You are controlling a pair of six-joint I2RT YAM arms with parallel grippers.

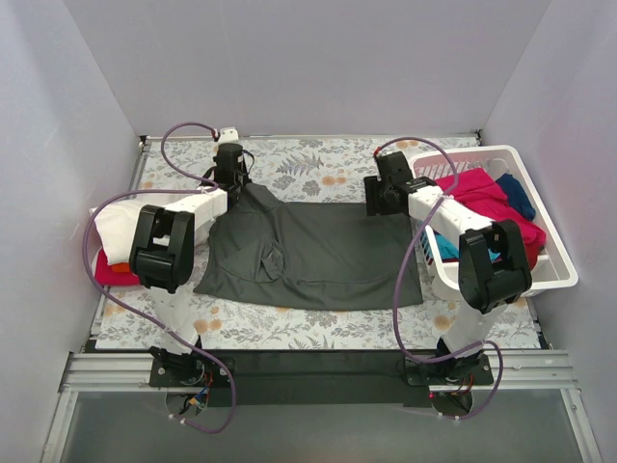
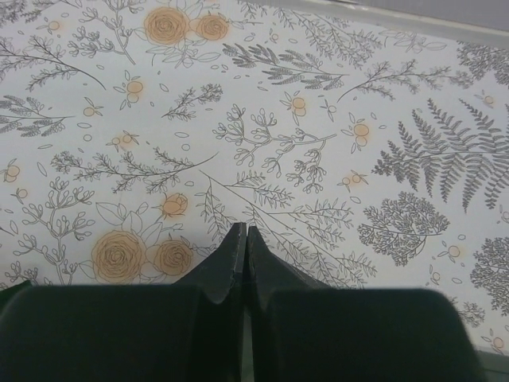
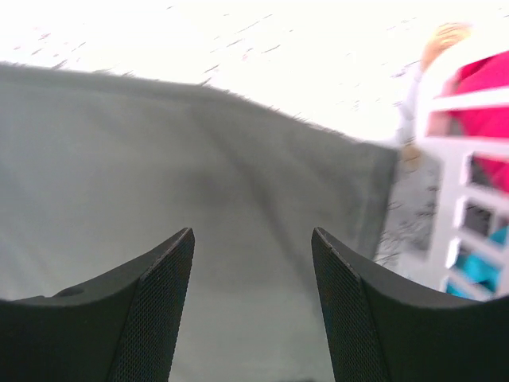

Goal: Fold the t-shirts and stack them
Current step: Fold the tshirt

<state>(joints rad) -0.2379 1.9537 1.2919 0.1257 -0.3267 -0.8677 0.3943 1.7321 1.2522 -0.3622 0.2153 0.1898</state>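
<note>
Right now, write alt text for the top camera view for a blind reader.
A dark grey t-shirt lies spread on a floral table, its far-left corner bunched up at the left gripper; the right gripper sits at its far-right corner, beside a white basket.

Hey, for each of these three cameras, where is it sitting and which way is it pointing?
Top external: high behind the arms, looking down at the flowered tablecloth; both arms, left gripper and right gripper show.
Left wrist: on the left arm, facing down at that tablecloth; its shut fingers show.
Right wrist: on the right arm, facing the grey t-shirt; its open fingers show.
Shared: top and right wrist both see the t-shirt and white basket.
</note>
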